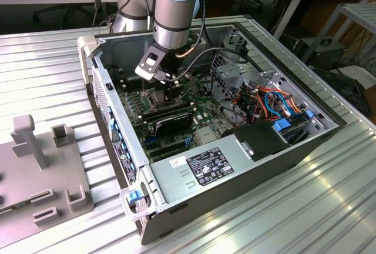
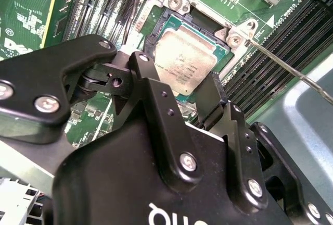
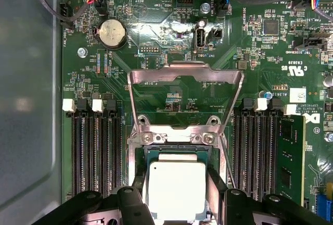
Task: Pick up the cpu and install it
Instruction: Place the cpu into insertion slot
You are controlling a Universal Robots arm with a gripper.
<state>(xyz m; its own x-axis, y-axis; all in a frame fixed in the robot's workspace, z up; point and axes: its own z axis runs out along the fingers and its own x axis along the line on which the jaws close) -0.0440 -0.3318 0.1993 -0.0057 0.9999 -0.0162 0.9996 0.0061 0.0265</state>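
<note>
- At the exterior view's left, a grey fixture (image 1: 41, 171) with upright posts and small brackets stands on the ribbed metal tabletop (image 1: 329, 207).
- Just beside it lies an open computer case (image 1: 108, 119) with its side panel off, so the green motherboard (image 1: 202, 110) faces up.
- The arm (image 1: 173, 7) reaches down into the case from above. Its pincer (image 1: 172, 94) is low over the board, toward the case's end at the exterior view's left.
- In both wrist views the cpu (image 3: 176, 188) (image 2: 184, 63), silvery top up and flat, lies at the socket, right at the pincer's tip. Black socket edges show around it.
- The pincer's black body flanks the cpu closely. Whether it is pinching the chip or is spread just clear of it cannot be told.
- In the first wrist view, the hinged metal frame (image 3: 177, 131) is swung open and rests on the board beyond the cpu.
- In the second wrist view, a thin metal lever (image 2: 291, 71) runs out from the socket's corner.
- Rows of empty black memory slots (image 3: 93, 152) sit on both sides of the socket. A green memory module (image 3: 291, 152) stands in one outer slot.
- A round coin battery (image 3: 113, 32) lies near the board's edge.
- In the exterior view, a long black card (image 1: 167, 119) is set on the board just beside the pincer.
- Nearer the camera, the power supply (image 1: 205, 169) carries a dark label.
- Toward the exterior view's right, orange, red and blue cables (image 1: 270, 98) loop over the drive bay.
</note>
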